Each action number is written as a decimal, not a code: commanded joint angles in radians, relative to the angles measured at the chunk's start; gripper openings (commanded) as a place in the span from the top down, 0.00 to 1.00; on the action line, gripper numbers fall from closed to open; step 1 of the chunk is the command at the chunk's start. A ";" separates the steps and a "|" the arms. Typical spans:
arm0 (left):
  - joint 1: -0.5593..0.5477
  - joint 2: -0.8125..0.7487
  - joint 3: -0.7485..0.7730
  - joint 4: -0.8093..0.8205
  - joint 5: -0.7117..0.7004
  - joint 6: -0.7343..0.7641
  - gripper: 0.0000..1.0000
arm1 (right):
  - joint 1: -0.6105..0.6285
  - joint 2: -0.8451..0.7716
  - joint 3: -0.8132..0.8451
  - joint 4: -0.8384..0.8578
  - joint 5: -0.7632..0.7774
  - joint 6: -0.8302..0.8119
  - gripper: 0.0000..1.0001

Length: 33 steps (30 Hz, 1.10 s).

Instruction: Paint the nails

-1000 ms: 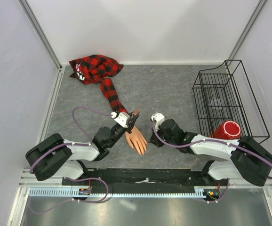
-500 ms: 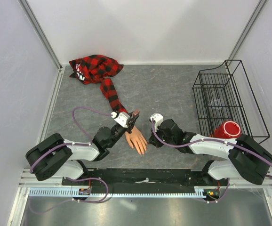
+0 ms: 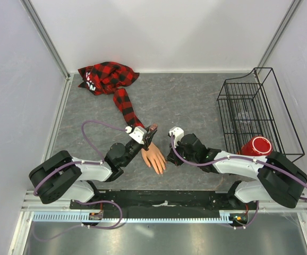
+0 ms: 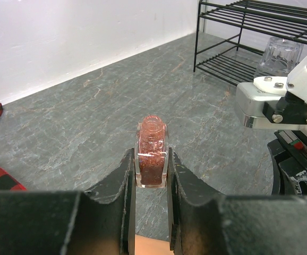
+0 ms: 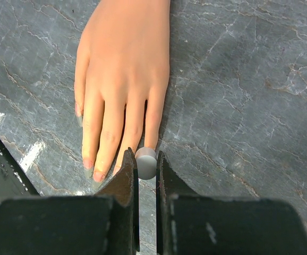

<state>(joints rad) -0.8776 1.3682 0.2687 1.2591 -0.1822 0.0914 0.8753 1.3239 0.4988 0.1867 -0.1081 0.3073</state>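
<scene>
The peach mannequin hand [image 3: 154,157] lies palm down at the table's front middle, its plaid sleeve [image 3: 122,101] running to the back left. My left gripper [image 3: 151,129] sits over the wrist, shut on an uncapped bottle of reddish glitter polish [image 4: 152,151] held upright. My right gripper [image 5: 146,166] is shut on a small grey-white round cap [image 5: 146,160] right at the little finger's tip. The nails [image 5: 99,176] of the other fingers show in the right wrist view; the little finger's nail is hidden behind the cap and the finger pads [image 5: 126,180].
A black wire rack [image 3: 249,114] stands at the right with a clear glass [image 4: 281,52] in it. A red cup [image 3: 256,146] lies at its near end. The bunched plaid shirt [image 3: 107,77] lies at the back left.
My right gripper has crept slightly left toward the hand's fingertips. The left arm and the bottle have not moved.
</scene>
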 commanded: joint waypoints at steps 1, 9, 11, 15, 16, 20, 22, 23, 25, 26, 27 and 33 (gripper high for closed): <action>-0.006 0.005 0.032 0.065 -0.017 0.041 0.98 | 0.005 0.006 0.041 0.030 0.007 -0.010 1.00; -0.006 0.005 0.032 0.065 -0.016 0.041 0.98 | 0.004 0.005 0.032 0.014 0.002 -0.010 1.00; -0.006 0.005 0.032 0.065 -0.016 0.041 0.98 | 0.004 0.001 0.027 0.013 -0.004 -0.008 1.00; -0.006 0.005 0.030 0.065 -0.016 0.039 0.98 | 0.005 -0.011 0.012 0.005 -0.005 -0.005 1.00; -0.006 0.005 0.032 0.065 -0.016 0.038 0.98 | 0.002 -0.015 0.011 0.003 -0.007 -0.004 1.00; -0.006 0.008 0.033 0.065 -0.016 0.039 0.98 | 0.004 -0.023 0.004 -0.006 -0.007 0.000 1.00; -0.006 0.006 0.033 0.065 -0.017 0.037 0.98 | 0.004 -0.031 0.001 -0.013 -0.004 0.000 1.00; -0.006 0.005 0.033 0.065 -0.016 0.037 0.98 | 0.004 -0.034 0.000 -0.015 -0.005 0.001 1.00; -0.006 0.008 0.033 0.065 -0.016 0.039 0.98 | 0.005 -0.046 -0.002 -0.019 -0.004 0.001 1.00; -0.006 0.008 0.033 0.065 -0.016 0.039 0.98 | 0.004 -0.049 -0.002 -0.023 -0.004 0.003 1.00; -0.004 0.008 0.033 0.065 -0.014 0.038 0.98 | 0.004 -0.052 -0.002 -0.026 -0.004 0.001 1.00; -0.006 0.008 0.038 0.069 -0.022 0.031 0.98 | 0.004 -0.094 0.007 -0.053 -0.001 0.001 1.00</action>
<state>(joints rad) -0.8776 1.3682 0.2687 1.2594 -0.1825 0.0910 0.8753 1.2766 0.4999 0.1387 -0.1085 0.3080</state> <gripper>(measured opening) 0.277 0.081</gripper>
